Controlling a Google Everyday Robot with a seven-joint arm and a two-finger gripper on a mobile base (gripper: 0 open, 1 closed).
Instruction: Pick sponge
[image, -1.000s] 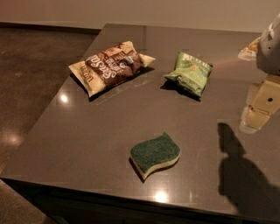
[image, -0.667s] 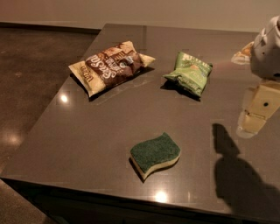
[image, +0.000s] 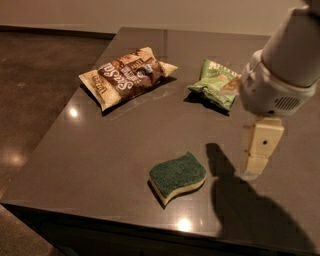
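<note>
The sponge lies flat on the dark table near its front edge; it is wavy, with a dark green top over pale yellow foam. My gripper hangs from the white arm at the right, its pale fingers pointing down well above the table. It is to the right of the sponge, apart from it, and holds nothing that I can see.
A brown and cream snack bag lies at the back left. A crinkled green snack bag lies at the back middle, just left of the arm's white housing. The table's front edge runs close below the sponge.
The arm has swung in from the right edge toward the left and nearer the sponge, and the gripper has come lower over the table. The sponge and bags have not moved.
</note>
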